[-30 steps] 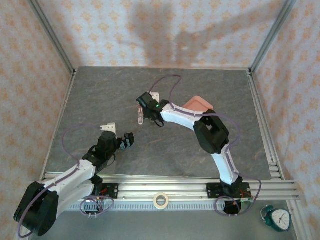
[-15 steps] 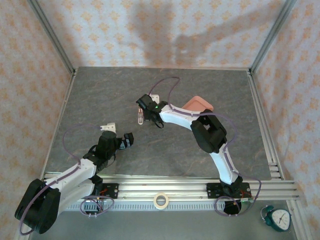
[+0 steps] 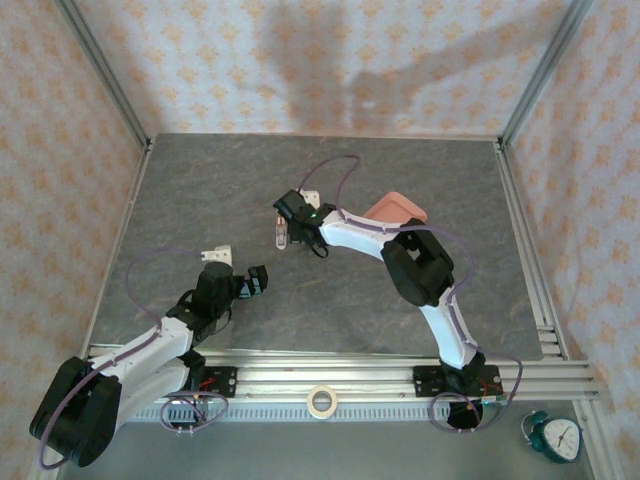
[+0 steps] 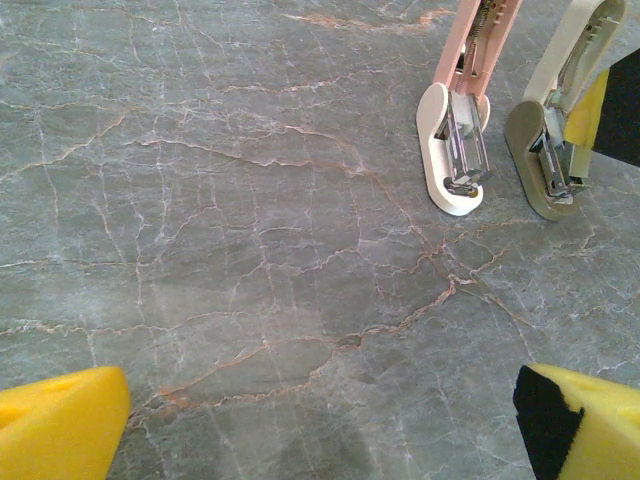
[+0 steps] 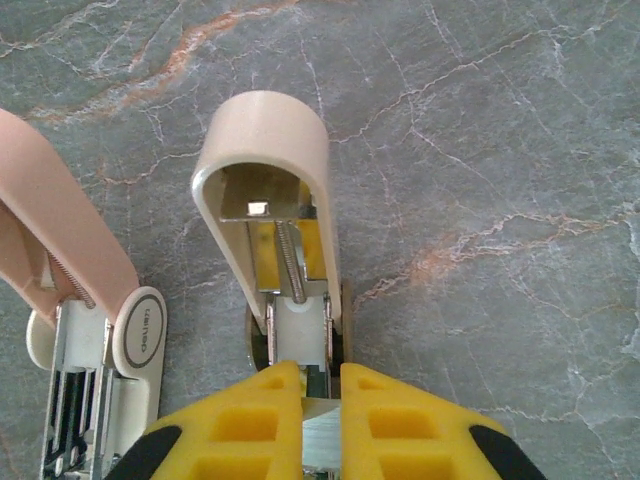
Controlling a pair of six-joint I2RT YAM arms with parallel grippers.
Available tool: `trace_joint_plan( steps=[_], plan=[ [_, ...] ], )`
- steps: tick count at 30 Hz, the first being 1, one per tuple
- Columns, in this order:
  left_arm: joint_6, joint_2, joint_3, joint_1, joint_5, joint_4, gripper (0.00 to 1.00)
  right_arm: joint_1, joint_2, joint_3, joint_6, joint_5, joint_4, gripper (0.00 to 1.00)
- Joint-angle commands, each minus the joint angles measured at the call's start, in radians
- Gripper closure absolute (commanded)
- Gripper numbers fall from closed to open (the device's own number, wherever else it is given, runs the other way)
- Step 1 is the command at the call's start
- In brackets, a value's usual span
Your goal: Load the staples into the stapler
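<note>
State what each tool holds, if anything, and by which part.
Left tool is open, holding nothing. Right tool pinches a thin grey metal piece at the cream stapler's channel; staple strip or stapler part, unclear.

On the table (image 3: 200, 200), the stapler (image 4: 455, 150) lies just left of a second stapler (image 4: 548, 160), side by side and not touching, with the right gripper (image 5: 310, 375) over the second one's near end. The left gripper (image 4: 320, 420) stands nearer the front and to the left, well apart from both. A tray (image 3: 398, 208) lies right of the staplers. A tape roll (image 3: 321, 401) sits mid-way along the front rail, and a clock (image 3: 556, 437) at the front right corner.
</note>
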State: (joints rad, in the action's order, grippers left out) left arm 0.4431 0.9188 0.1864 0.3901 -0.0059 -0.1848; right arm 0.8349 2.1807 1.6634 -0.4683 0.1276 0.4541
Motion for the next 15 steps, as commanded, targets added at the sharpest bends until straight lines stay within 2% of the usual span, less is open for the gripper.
trace_joint_plan(
  steps=[1, 15],
  plan=[
    [-0.021, -0.011, 0.010, -0.007, -0.017, -0.015, 0.00, 0.001, -0.068, -0.014, -0.005, 0.030, -0.006, 0.87],
    [-0.021, -0.021, 0.007, -0.006, -0.019, -0.013, 0.00, 0.008, -0.069, -0.001, -0.005, 0.016, -0.014, 0.87]
  ],
)
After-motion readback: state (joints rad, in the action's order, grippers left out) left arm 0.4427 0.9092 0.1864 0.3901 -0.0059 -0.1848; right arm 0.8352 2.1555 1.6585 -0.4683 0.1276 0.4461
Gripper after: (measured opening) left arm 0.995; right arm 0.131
